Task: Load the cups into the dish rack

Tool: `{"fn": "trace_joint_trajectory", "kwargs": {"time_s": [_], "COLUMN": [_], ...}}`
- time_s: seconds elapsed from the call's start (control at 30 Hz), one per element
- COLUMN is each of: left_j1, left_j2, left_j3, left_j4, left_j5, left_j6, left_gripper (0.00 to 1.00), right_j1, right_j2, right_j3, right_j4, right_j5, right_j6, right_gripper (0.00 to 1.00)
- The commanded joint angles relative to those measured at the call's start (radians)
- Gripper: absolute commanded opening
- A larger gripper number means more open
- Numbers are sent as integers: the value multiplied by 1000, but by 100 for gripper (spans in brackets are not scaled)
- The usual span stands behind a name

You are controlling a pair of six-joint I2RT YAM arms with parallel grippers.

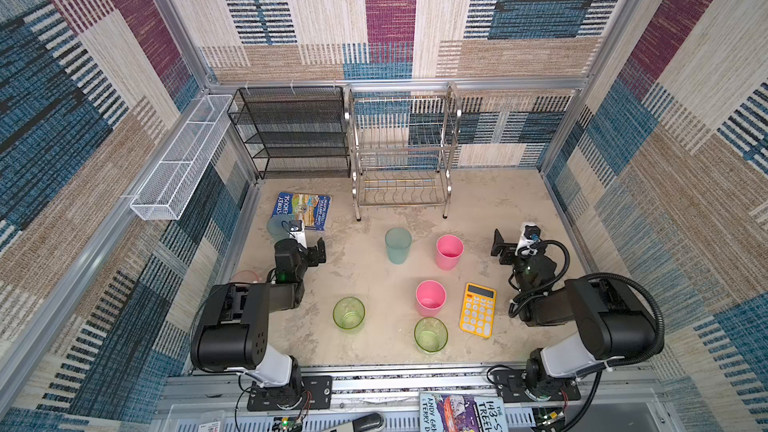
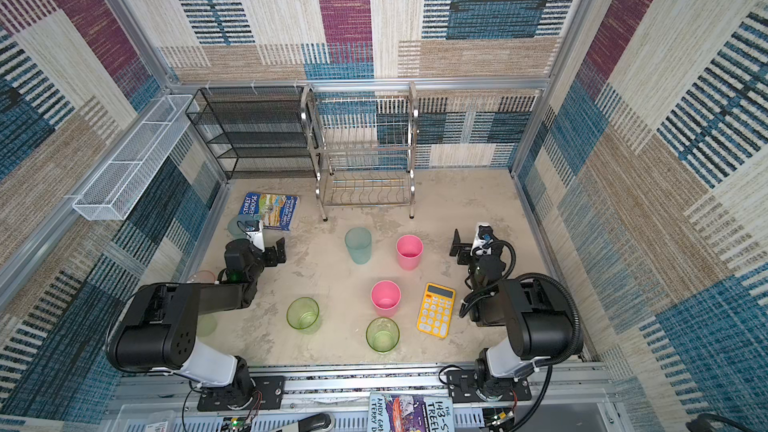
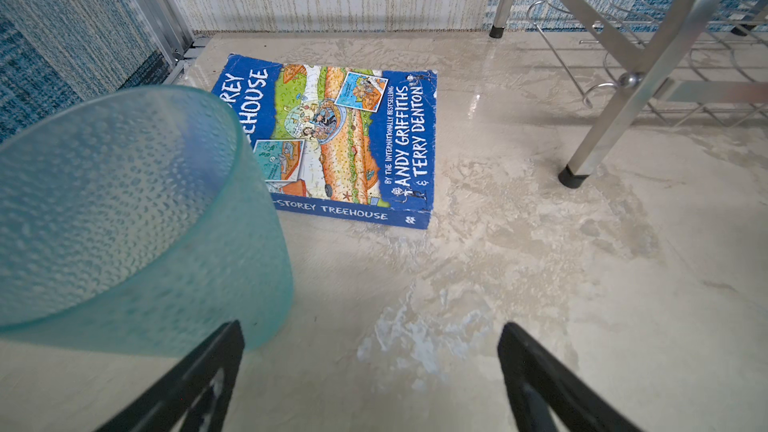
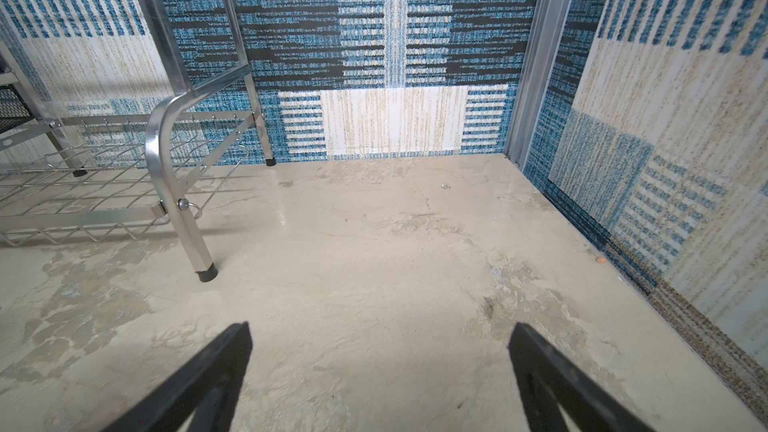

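Observation:
The silver two-tier dish rack (image 1: 403, 151) stands empty against the back wall. Several cups stand upright on the floor in front of it: a teal one (image 1: 398, 245), two pink (image 1: 449, 251) (image 1: 430, 297) and two green (image 1: 348, 312) (image 1: 431, 334). Another teal cup (image 3: 124, 218) stands just beside my left gripper (image 3: 372, 328), outside its open jaws. A salmon cup (image 1: 245, 277) peeks out behind the left arm. My left gripper (image 1: 318, 252) hovers low at the left. My right gripper (image 1: 500, 249) is open at the right, over bare floor (image 4: 380, 328).
A black mesh shelf unit (image 1: 291, 130) stands left of the rack, and a white mesh trough (image 1: 183, 160) hangs on the left wall. A blue book (image 1: 302, 210) lies ahead of the left gripper. A yellow calculator (image 1: 478, 309) lies right of the front cups.

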Motion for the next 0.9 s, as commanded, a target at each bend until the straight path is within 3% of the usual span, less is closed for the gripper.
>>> {"fn": "trace_joint_trajectory", "kwargs": {"time_s": [0.0, 0.1, 0.27, 0.43, 0.67, 0.87], "left_j1": [-4, -6, -12, -22, -22, -22], "left_j2": [-11, -42, -95, -174, -238, -188], "left_j3": [5, 42, 119, 192, 362, 507], "left_j4": [24, -64, -253, -407, -687, -809], "left_j5": [-28, -79, -153, -223, -137, 37], "left_j6": [9, -13, -28, -74, -271, -422], "left_gripper": [99, 99, 98, 97, 90, 83], "right_j1": [0, 1, 1, 1, 2, 2], "right_j2": [-7, -50, -81, -111, -138, -63], "right_j3": [5, 48, 203, 243, 394, 584], "right_j4": [31, -78, -411, -510, -737, -907], "right_j5": [5, 7, 42, 10, -84, -206], "right_j6": [3, 4, 43, 83, 209, 372], "right_gripper": [100, 100, 100, 100, 100, 100]}}
